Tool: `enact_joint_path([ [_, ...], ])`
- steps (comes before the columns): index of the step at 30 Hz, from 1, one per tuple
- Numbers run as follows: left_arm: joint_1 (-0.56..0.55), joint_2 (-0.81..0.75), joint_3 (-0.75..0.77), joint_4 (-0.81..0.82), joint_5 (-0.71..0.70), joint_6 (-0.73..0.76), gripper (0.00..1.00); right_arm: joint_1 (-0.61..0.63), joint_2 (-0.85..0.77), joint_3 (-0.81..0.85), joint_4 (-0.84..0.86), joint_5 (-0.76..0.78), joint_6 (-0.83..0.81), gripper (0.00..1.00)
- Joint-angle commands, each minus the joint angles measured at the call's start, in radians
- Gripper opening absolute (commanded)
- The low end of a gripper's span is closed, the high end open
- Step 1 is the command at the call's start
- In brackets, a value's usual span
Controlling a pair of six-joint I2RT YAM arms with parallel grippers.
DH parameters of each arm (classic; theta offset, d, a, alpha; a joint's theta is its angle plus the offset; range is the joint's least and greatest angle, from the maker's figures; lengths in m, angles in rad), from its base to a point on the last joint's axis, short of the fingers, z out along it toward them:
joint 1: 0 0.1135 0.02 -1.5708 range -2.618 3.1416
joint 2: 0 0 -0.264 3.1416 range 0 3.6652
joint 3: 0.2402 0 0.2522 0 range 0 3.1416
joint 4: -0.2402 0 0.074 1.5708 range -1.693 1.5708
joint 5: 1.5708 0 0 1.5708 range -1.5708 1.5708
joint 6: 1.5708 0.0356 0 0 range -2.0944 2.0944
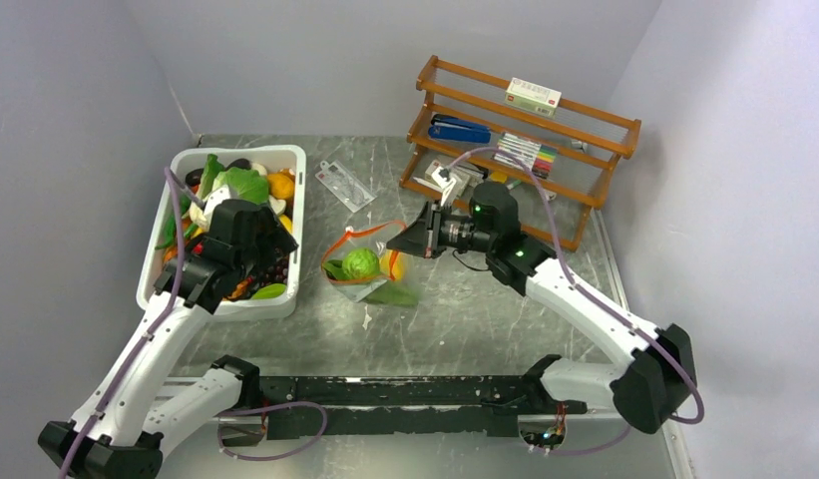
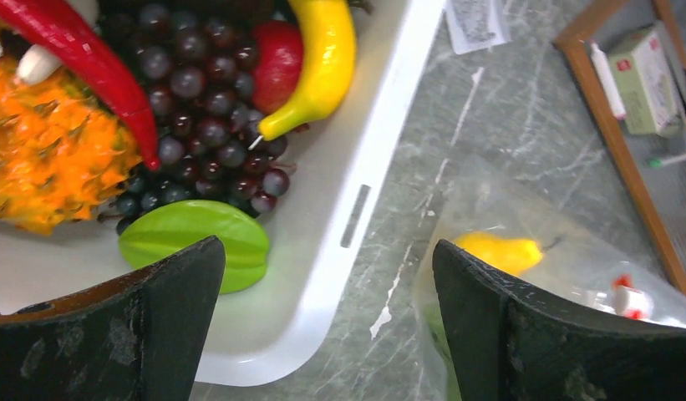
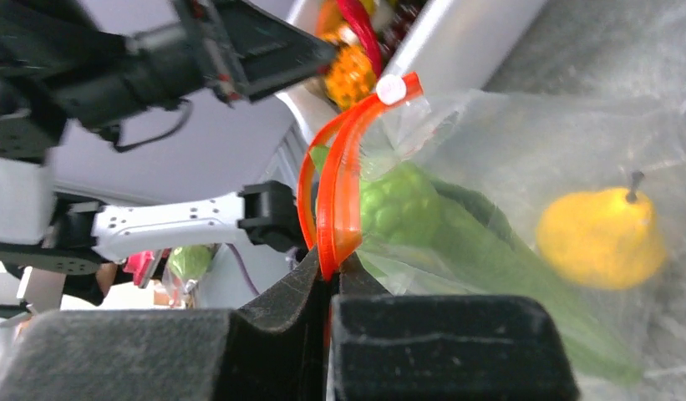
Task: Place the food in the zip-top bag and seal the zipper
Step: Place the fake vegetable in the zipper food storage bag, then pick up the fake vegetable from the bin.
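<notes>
The clear zip-top bag lies mid-table and holds the food: a light-green round fruit, a yellow fruit and long green pods. Its red-orange zipper bows open in a loop, with a white slider at the far end. My right gripper is shut on the near end of the zipper strip, at the bag's right side. My left gripper hangs open over the right rim of the white bin, left of the bag, with nothing between its fingers.
The white bin at the left holds several toy foods, among them grapes, a banana and a green star fruit. A small clear packet lies behind the bag. A wooden rack stands at the back right.
</notes>
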Motion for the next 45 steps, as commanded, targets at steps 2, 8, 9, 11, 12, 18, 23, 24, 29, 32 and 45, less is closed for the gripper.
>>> enact_joint_path([
  [2,0.006,0.017,-0.008,-0.101,-0.130,-0.139,0.92,-0.012,0.128,-0.040,-0.142,0.044,-0.066,0.00],
  [8,0.069,0.057,-0.049,-0.105,-0.080,-0.151,0.89,-0.013,0.154,0.007,-0.234,0.160,-0.129,0.00],
  [9,0.085,0.061,-0.056,-0.097,-0.063,-0.145,0.89,-0.011,0.147,0.009,-0.232,0.163,-0.131,0.00],
  [11,0.113,0.063,-0.070,-0.079,-0.040,-0.132,0.88,-0.013,0.135,0.018,-0.232,0.163,-0.139,0.00],
  [12,0.125,0.061,-0.075,-0.071,-0.032,-0.122,0.87,-0.011,0.130,0.021,-0.226,0.154,-0.142,0.00],
  [18,0.184,0.075,-0.088,-0.019,0.009,-0.058,0.80,-0.011,0.056,0.004,-0.095,0.043,-0.099,0.00],
  [23,0.205,0.096,-0.106,0.029,-0.026,-0.037,0.75,-0.010,-0.014,-0.002,-0.038,0.028,-0.090,0.00],
  [24,0.207,0.102,-0.105,0.027,-0.055,-0.037,0.75,-0.010,-0.017,0.000,-0.048,0.035,-0.094,0.00],
  [29,0.236,0.116,-0.104,0.035,-0.187,-0.054,0.68,-0.010,-0.019,-0.023,-0.031,0.024,-0.084,0.00],
  [32,0.283,0.121,-0.131,0.110,-0.181,-0.030,0.53,-0.010,-0.019,-0.036,-0.015,0.019,-0.074,0.00],
  [45,0.391,0.269,-0.126,0.245,-0.154,-0.013,0.42,-0.010,-0.036,-0.034,-0.023,0.020,-0.096,0.00],
])
